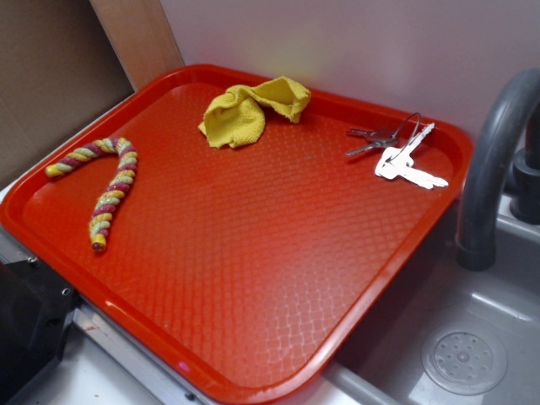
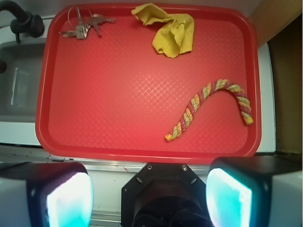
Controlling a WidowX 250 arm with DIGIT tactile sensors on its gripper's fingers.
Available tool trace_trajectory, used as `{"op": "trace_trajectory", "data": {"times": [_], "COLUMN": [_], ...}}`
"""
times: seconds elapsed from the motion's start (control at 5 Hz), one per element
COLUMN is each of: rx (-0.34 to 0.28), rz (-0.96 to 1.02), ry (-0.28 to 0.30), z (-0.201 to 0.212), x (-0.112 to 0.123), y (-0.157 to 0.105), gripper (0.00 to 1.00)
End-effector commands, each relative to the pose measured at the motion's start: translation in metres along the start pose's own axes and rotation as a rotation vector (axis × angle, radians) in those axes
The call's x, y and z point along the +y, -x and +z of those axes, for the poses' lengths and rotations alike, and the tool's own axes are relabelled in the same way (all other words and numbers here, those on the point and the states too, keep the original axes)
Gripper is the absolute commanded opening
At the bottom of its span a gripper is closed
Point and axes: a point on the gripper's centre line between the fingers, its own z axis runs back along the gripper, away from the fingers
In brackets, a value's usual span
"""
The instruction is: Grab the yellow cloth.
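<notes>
The yellow cloth (image 1: 251,110) lies bunched at the far edge of the red tray (image 1: 253,278). In the wrist view the yellow cloth (image 2: 169,29) is at the top, right of middle, on the red tray (image 2: 118,104). My gripper (image 2: 149,189) is open and empty, high above the tray's near edge, far from the cloth; its two fingers (image 2: 66,196) stand wide apart at the bottom corners. The gripper does not show in the exterior view.
A twisted yellow-pink-green rope piece (image 1: 105,190) lies on the tray's left side, in the wrist view (image 2: 213,106) at right. A bunch of keys (image 1: 396,152) lies at the far right corner, in the wrist view (image 2: 83,26) at top left. A grey faucet (image 1: 489,169) and sink (image 1: 464,354) stand right of the tray.
</notes>
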Motion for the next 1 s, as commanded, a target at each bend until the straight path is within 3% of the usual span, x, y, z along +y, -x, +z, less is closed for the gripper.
{"op": "trace_trajectory", "data": {"times": [0.0,0.2,0.4,0.6,0.8], "rx": [-0.215,-0.253,-0.211,-0.140,0.016], "rz": [-0.220,-0.344,-0.398,-0.443,-0.501], "ry": [0.024,0.114,-0.106,-0.126,-0.150], "z": [-0.062,-0.100,-0.143,-0.170,-0.193], "x": [0.014,0.013,0.021,0.024,0.025], "y": [-0.098,-0.145,-0.191,-0.206,-0.183], "gripper": [1.00,1.00,1.00,1.00,1.00]}}
